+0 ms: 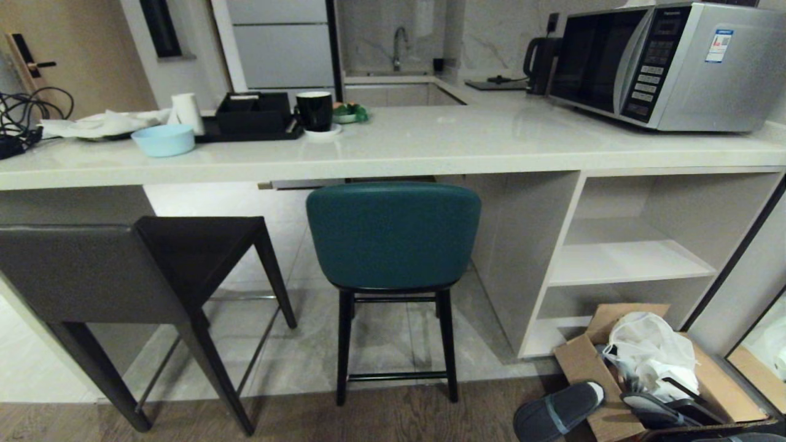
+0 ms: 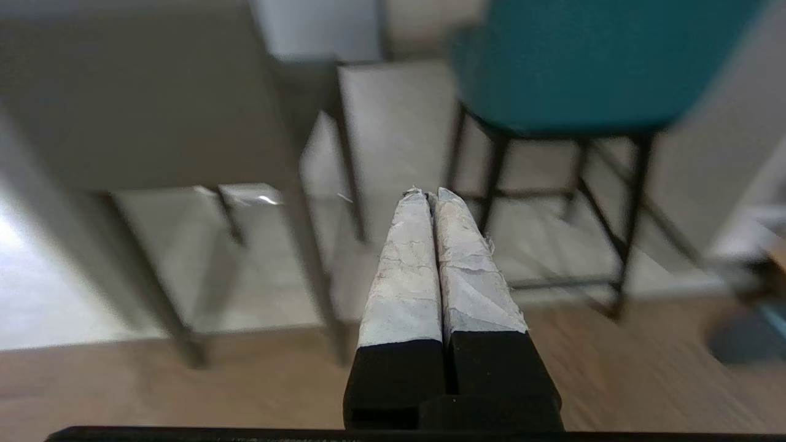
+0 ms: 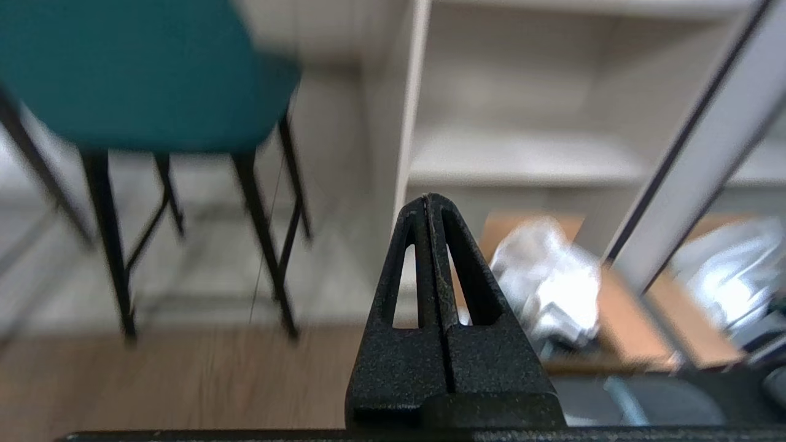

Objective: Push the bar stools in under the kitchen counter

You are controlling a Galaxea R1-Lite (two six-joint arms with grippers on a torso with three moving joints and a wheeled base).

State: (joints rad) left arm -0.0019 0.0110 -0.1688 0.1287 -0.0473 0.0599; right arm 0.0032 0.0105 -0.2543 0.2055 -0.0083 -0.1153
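The teal bar stool [image 1: 393, 236] stands with its rounded back just below the edge of the white kitchen counter [image 1: 430, 147], seat under the slab. The dark grey bar stool [image 1: 92, 270] stands at the left, turned at an angle and further out from the counter. Neither arm shows in the head view. My left gripper [image 2: 430, 195] is shut and empty, low over the wood floor, facing the gap between the grey stool [image 2: 141, 104] and the teal stool [image 2: 589, 61]. My right gripper [image 3: 428, 199] is shut and empty, with the teal stool [image 3: 141, 73] to one side.
A microwave [image 1: 669, 64], kettle, black mug [image 1: 314, 110], blue bowl [image 1: 163, 140] and tray sit on the counter. Open white shelves [image 1: 626, 261] stand at its right end. A cardboard box with a plastic bag [image 1: 648, 356] and slippers [image 1: 559, 408] lie on the floor at the right.
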